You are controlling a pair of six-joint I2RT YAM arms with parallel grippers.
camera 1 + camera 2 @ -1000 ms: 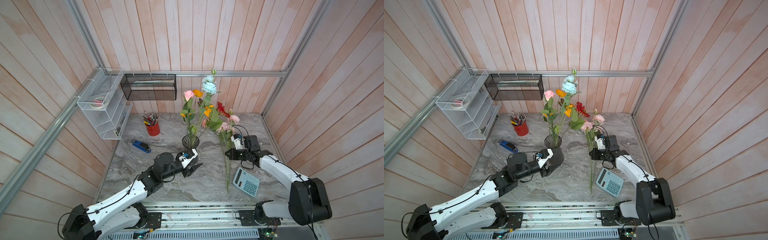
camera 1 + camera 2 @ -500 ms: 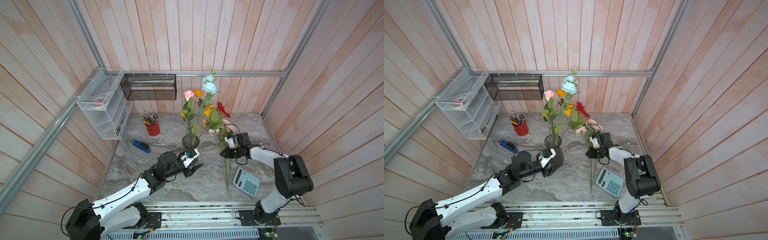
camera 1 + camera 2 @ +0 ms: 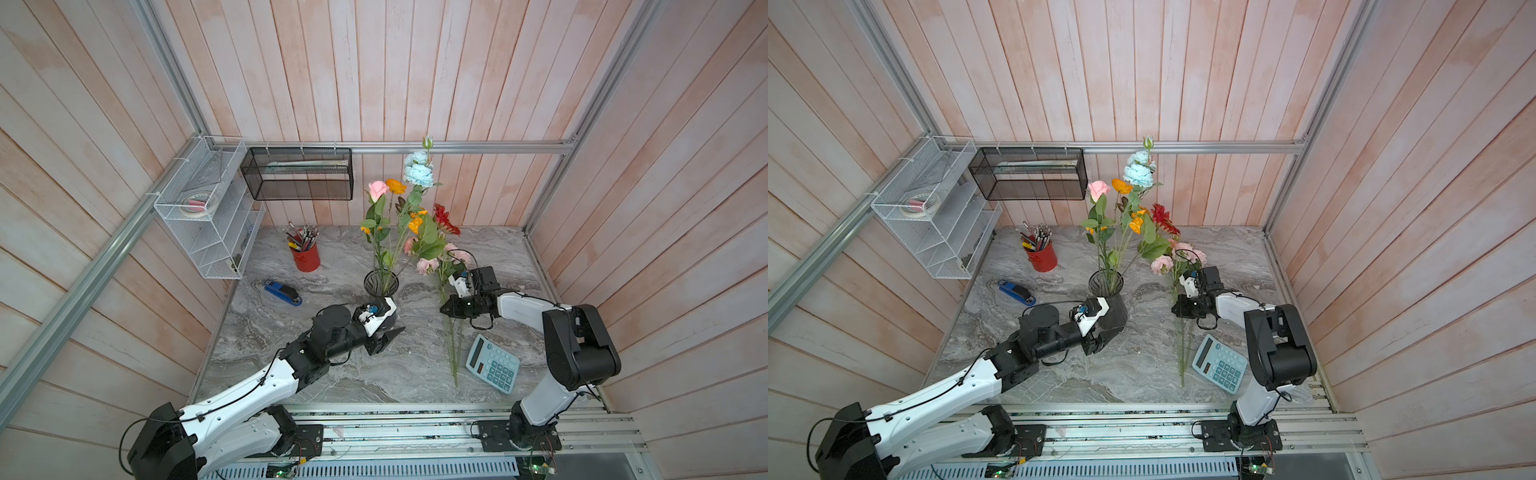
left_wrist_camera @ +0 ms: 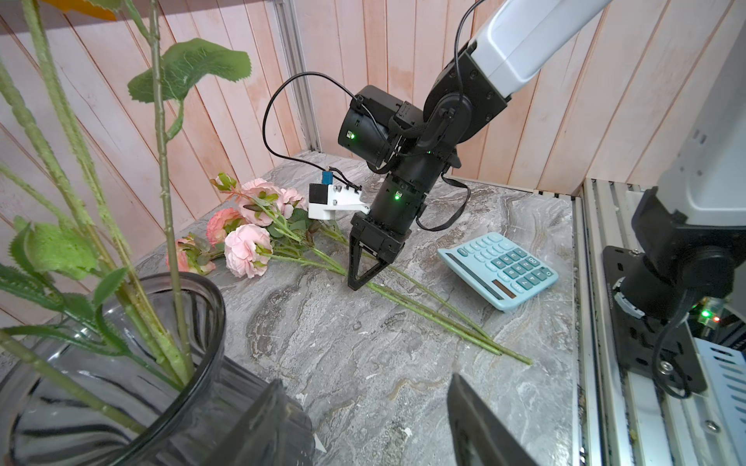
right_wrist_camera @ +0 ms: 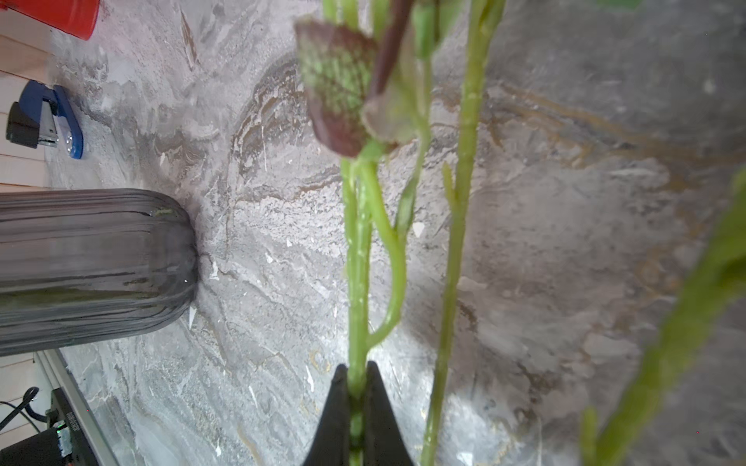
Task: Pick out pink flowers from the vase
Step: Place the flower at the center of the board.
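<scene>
Pink flowers (image 4: 247, 250) are laid flat on the table (image 3: 353, 374), between the vase (image 3: 381, 283) and the blue calculator (image 3: 492, 365). Their long green stems are pointed toward the robot. One stem (image 5: 357, 282) is pinched tight by the right tool (image 4: 357, 284), low over the table. One more pink flower (image 3: 377, 190) is seen standing in the vase with orange, blue and red ones. The left tool (image 4: 365, 387) is held wide apart with nothing in it, just beside the upper part of the vase.
</scene>
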